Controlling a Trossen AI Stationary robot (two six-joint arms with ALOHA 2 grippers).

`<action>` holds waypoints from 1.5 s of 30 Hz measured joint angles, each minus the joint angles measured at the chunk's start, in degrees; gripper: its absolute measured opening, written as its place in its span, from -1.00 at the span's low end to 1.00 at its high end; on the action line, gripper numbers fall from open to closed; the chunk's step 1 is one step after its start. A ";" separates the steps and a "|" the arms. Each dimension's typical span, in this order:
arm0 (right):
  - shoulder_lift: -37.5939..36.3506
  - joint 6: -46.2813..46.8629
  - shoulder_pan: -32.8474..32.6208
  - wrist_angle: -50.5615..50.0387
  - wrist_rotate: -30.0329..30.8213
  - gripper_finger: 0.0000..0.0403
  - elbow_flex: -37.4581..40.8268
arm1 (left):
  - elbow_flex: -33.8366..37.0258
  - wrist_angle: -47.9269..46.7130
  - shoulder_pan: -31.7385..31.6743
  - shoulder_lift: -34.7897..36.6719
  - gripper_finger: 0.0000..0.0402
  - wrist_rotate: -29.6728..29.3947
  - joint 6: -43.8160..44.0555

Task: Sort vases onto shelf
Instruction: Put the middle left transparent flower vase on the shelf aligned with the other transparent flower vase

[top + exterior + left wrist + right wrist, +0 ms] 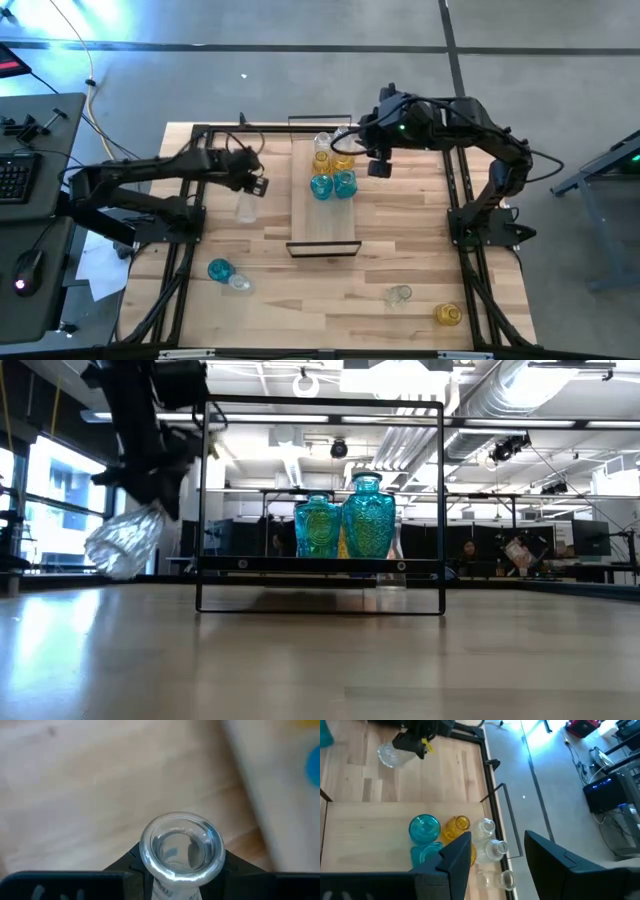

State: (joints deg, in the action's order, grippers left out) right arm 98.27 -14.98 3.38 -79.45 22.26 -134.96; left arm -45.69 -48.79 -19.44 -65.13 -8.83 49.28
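Note:
My left gripper (pixel 257 185) hangs over the table left of the shelf (pixel 325 215), shut on a clear vase (pixel 125 540) that is off the tabletop. At the shelf's far end stand two teal vases (pixel 333 185), amber vases (pixel 343 158) and clear ones (pixel 322 142). My right gripper (pixel 492 857) is open with nothing between its fingers, high above the shelf's far right corner. Loose on the near part of the table lie a teal vase (pixel 219 269), two clear vases (pixel 239 283) (pixel 399 295) and an amber vase (pixel 447 315). My left gripper pinches the clear vase's narrow neck (pixel 167 889), just under the round rim (pixel 181 845), between its two fingers (pixel 125 866). The fingers come from above, slanting down. The vase hangs tilted below them, belly (pixel 118 548) lowest, clear of the table.
The shelf's near half (pixel 325 230) is bare board, with a thin black frame (pixel 320 405) at each end. Black rails (pixel 175 270) run along the table's left and right sides. A keyboard and mouse sit on a desk (pixel 30 180) beyond the left edge.

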 joint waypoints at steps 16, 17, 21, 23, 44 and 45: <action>-2.50 2.74 0.00 -1.91 3.01 -0.17 -0.04 | -3.21 14.80 -0.05 6.63 -0.54 -12.82 -6.75; -2.56 3.11 0.00 -2.69 3.61 -0.17 -0.04 | -3.21 17.07 -0.07 6.62 -0.54 -13.67 -8.31; -2.90 4.65 0.01 -4.29 4.28 -0.17 -0.04 | -3.32 24.70 -0.71 4.94 -0.54 -16.24 -14.91; -3.01 5.31 0.00 -4.48 4.31 -0.17 -0.04 | -3.32 28.55 -1.42 3.52 -0.54 -17.22 -17.63; -3.29 11.14 0.00 -5.70 4.52 -0.17 -0.04 | -3.26 50.41 -7.31 -15.56 -0.53 -13.29 -30.35; -3.29 11.14 0.00 -5.70 4.52 -0.17 -0.04 | -3.26 50.56 -7.46 -16.05 -0.53 -12.72 -30.39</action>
State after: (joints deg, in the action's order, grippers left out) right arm 94.98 -3.84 3.38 -85.14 26.79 -135.00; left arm -48.95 1.77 -26.89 -81.18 -21.55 18.89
